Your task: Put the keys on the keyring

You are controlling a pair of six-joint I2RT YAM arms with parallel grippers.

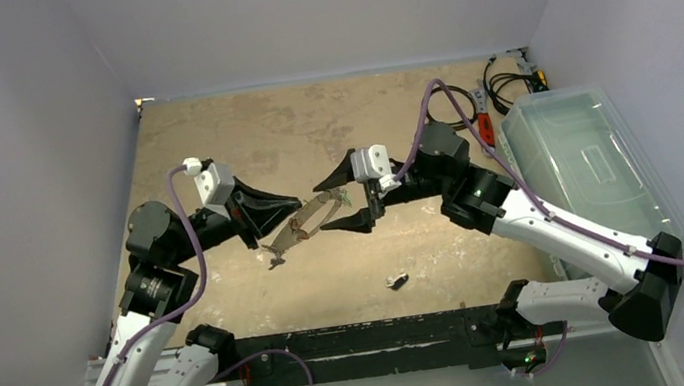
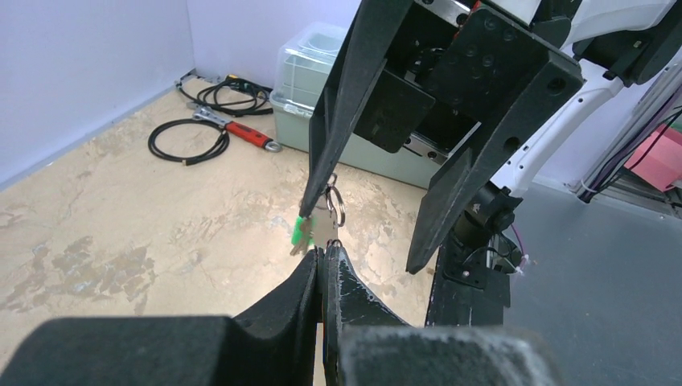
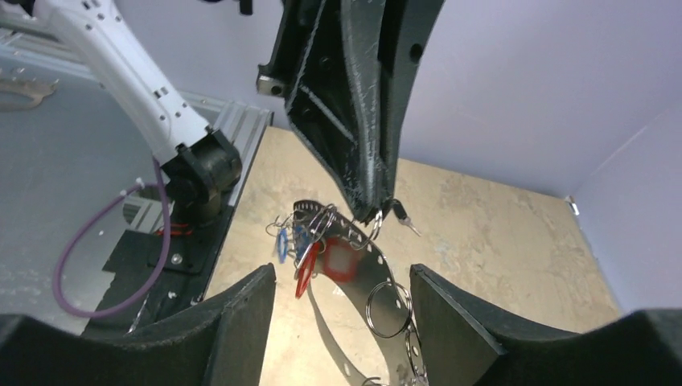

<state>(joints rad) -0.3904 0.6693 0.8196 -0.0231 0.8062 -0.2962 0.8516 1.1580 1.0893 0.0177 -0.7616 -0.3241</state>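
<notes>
Mid-worktop, left gripper (image 2: pixel 324 256) jaws pinch keyring (image 3: pixel 358 245); right gripper (image 3: pixel 342 273) jaws wide. Keyring looks light, thin, stiff, prob. slippery: grip its flat side. Keys (image 3: pixel 304 269) tiny, dangling.

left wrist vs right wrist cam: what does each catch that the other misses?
Left wrist only: a green key below the right gripper's upper fingertip, plus the black cable, red-handled tool and clear bin behind. Right wrist only: red tags and a blue key hanging from the keyring's flat perforated crescent. Both: left gripper shut on the keyring, right gripper open beside it.
</notes>
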